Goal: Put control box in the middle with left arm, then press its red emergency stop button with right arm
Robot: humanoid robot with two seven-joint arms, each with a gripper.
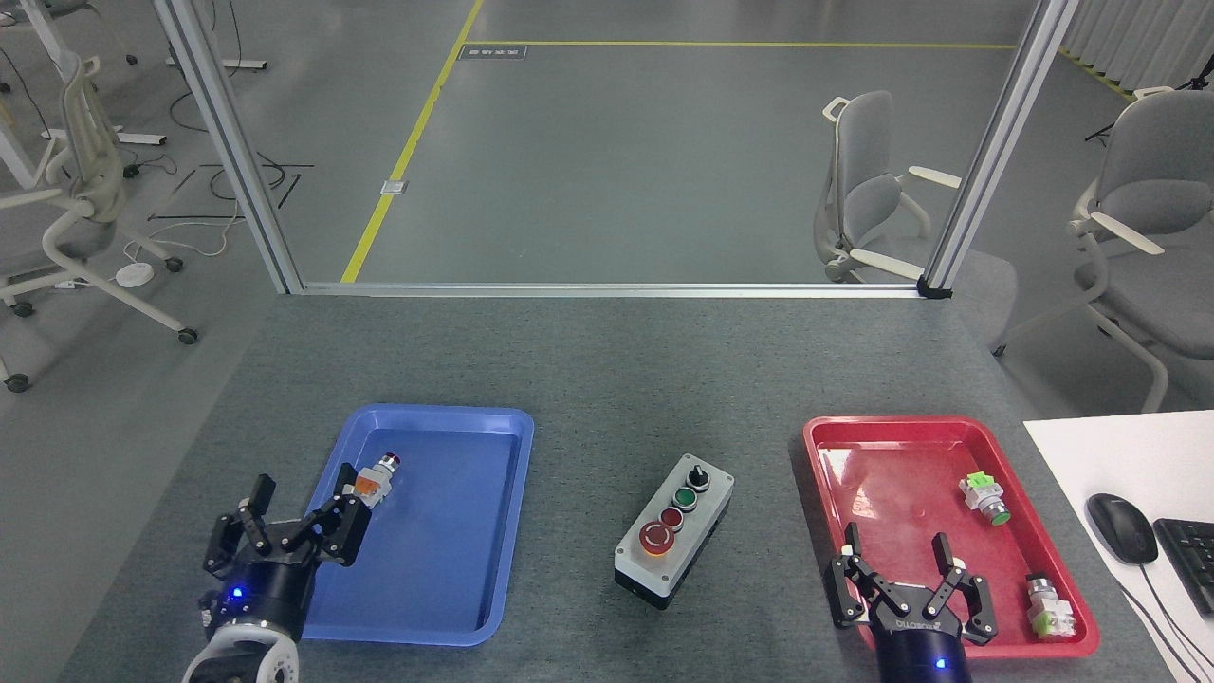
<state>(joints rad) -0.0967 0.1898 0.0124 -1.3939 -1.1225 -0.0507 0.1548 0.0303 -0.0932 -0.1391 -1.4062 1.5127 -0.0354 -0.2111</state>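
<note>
The control box (pixel 675 527) lies on the dark grey tabletop (pixel 607 370), in the middle between the two trays, slanted with its knob end farther away. Its red emergency stop button (pixel 656 538) sits at the near end, with nothing touching it. My right gripper (pixel 893 553) hangs open over the near part of the red tray (pixel 825 455), well right of the box. My left gripper (pixel 303 501) is open above the blue tray's (pixel 446 417) left rim, its fingers empty, close to the loose orange-white pushbutton (pixel 372 481).
In the red tray lie two loose green pushbuttons (pixel 984 499) (pixel 1049 607). A white desk (pixel 1081 446) with a mouse (pixel 1121 527) and keyboard (pixel 1190 560) adjoins the right side. An aluminium frame (pixel 607 288) borders the table's far edge.
</note>
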